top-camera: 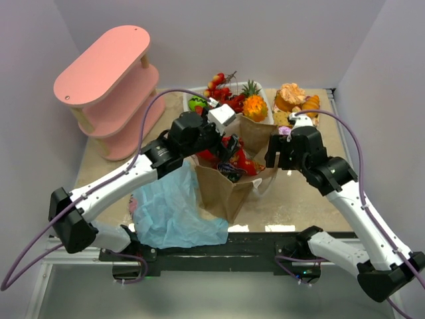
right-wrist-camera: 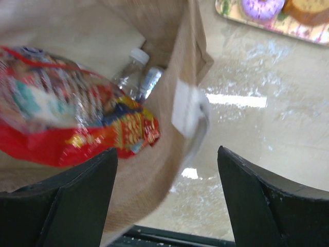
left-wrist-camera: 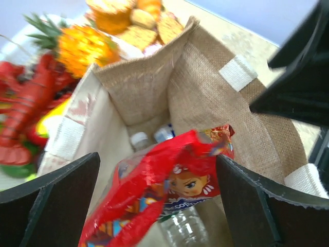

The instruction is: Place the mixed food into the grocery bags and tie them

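Two bags: a brown bag (top-camera: 222,189) stands open at centre, and a light-blue plastic bag (top-camera: 169,206) lies crumpled just beside it on the left. The left gripper (left-wrist-camera: 157,157) and right gripper (right-wrist-camera: 167,152) hover released at the brown bag's mouth. Inside lie a red snack packet (left-wrist-camera: 164,190) and a clear bottle (right-wrist-camera: 134,62).

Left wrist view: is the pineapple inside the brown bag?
No, the pineapple lies outside the brown bag, beyond its rim, next to the red lobster.
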Controlling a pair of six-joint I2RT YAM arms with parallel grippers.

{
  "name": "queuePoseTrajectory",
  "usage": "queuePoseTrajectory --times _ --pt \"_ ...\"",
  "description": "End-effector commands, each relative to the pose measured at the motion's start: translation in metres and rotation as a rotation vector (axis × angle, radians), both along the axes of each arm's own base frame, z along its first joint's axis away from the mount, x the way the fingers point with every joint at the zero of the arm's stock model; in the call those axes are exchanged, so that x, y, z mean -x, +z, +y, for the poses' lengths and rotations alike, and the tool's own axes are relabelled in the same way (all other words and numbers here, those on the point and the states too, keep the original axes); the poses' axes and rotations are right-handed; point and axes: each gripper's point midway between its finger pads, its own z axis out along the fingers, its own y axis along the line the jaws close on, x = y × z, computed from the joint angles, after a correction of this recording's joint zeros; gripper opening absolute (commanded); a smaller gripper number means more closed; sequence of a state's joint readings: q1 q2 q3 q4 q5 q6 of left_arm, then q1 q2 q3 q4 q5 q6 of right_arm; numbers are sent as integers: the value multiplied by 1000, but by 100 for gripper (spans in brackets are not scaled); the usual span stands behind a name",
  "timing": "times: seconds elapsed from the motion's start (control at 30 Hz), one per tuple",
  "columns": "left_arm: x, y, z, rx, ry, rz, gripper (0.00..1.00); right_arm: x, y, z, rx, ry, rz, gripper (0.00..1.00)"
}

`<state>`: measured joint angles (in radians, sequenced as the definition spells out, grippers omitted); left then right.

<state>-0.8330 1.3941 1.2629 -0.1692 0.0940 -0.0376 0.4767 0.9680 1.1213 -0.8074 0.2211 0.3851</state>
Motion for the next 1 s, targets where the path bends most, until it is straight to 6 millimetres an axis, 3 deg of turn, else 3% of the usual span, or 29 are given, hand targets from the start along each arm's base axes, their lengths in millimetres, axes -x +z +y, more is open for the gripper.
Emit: queuePoseTrajectory --times 0.0,0.17,0.27,0.4,0.43,0.47,0.53,0.57,0.7,0.83,0.97 --pt "-7 77 31 91 140 -164 100 13 -15 6 -72 -19 65 82" --pt "-16 90 70 50 310 -226 100 18 -20 19 -181 -3 60 82" --pt "-27 79 101 -28 435 -260 100 14 -21 30 -249 13 40 81" --pt "-42 58 134 -32 539 -186 100 2 -25 40 -276 16 36 78" --pt "-45 42 143 -47 561 -158 100 0 -31 38 -258 1 42 77" --pt "-53 38 164 -26 624 -136 100 -2 -40 37 -240 -6 61 76" --pt "-56 7 178 -16 650 -58 100 -6 -48 36 -226 -17 67 68" --pt "-58 2 187 -10 668 -48 100 -5 -55 36 -221 -17 78 65" --pt "-57 -30 190 -47 664 23 100 -3 -65 23 -166 -56 84 17" --pt "-58 -47 184 -43 619 91 100 -2 -71 -1 -72 -132 66 1" --pt "-58 -58 171 -18 549 131 99 1 -74 -9 -45 -146 62 0"
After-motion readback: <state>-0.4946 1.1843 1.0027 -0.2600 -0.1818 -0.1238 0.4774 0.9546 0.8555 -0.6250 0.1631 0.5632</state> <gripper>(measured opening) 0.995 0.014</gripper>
